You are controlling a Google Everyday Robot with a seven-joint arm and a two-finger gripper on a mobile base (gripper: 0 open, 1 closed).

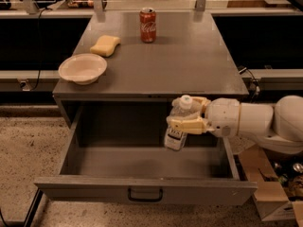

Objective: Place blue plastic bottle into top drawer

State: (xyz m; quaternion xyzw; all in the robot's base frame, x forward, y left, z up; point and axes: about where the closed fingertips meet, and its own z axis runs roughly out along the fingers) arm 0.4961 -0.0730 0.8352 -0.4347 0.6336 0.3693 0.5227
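Note:
The blue plastic bottle is clear with a white cap and a white label. My gripper is shut on it around its upper body and reaches in from the right. The bottle hangs slightly tilted inside the open top drawer, right of its middle, with its base above the drawer floor. The drawer is pulled fully out, grey, with a dark handle at the front centre.
On the grey cabinet top stand a red soda can, a yellow sponge and a white bowl. A cardboard box sits on the floor at the right.

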